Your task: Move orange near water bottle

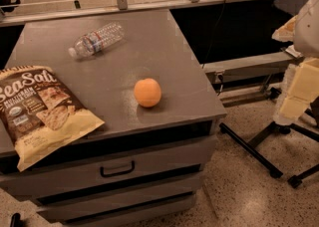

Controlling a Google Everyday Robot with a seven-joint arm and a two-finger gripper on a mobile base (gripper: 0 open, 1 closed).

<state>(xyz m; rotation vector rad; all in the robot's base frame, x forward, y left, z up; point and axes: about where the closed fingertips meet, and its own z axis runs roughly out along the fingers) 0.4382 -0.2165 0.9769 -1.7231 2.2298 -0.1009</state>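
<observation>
1. The chip bag (pixel 42 114) overhangs the counter's (pixel 164 42) front-left corner; a wide sweep could knock it off
2. The water bottle (pixel 95 40) lies on its side near the back-left corner, so a bump may roll it
3. The orange (pixel 147 92) sits toward the front-right corner and could roll over the front edge
4. The gripper (pixel 299 89) hangs beyond the right edge, spread wide open
</observation>
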